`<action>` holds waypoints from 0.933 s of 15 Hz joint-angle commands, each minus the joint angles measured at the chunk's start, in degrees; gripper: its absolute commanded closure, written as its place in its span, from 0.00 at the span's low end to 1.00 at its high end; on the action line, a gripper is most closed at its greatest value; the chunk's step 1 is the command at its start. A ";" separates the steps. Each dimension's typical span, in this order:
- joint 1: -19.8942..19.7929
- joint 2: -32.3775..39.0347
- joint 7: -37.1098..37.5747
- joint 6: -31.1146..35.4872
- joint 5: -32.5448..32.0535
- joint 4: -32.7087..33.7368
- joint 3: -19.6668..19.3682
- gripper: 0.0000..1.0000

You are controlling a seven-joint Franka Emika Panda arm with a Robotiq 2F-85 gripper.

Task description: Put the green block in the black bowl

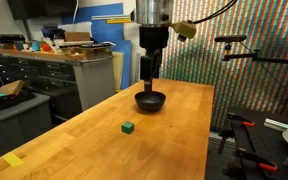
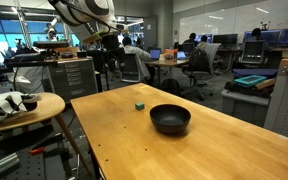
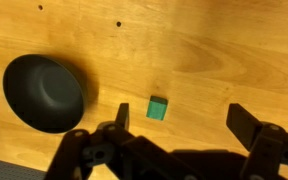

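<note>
Wood is what we see most of: a broad light-brown wooden desk (image 1: 179, 140) carries both of the task's things. The small dark green cube-shaped block (image 1: 129, 128) sits flat on the bare desk, alone and touching nothing. In an exterior view it lies nearer to us than the glossy black round shallow bowl (image 1: 150, 100) and slightly to its left, well apart from it. In an exterior view from the opposite side, the block (image 2: 139, 103) lies farther away than the bowl (image 2: 170, 118) and to its left.

The bowl stands upright on the desk, and we see nothing inside it.

The tool (image 1: 149, 72) hangs from the arm above the desk. In that picture it lines up over the bowl without touching it. We cannot tell from there how far it stands in front of the bowl.

In the wrist view the tool (image 3: 184, 125) is spread wide and grips nothing. Its dark fingers (image 3: 122, 116) frame the block (image 3: 158, 108), which sits closer to the left finger. The bowl (image 3: 44, 92) lies farther left, outside the fingers.
</note>
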 commanded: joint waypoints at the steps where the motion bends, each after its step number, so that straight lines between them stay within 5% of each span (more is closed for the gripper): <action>1: 1.78 6.08 2.36 2.88 -2.25 4.26 -2.49 0.00; 14: 7.73 21.29 2.82 6.36 -2.07 13.55 -9.32 0.00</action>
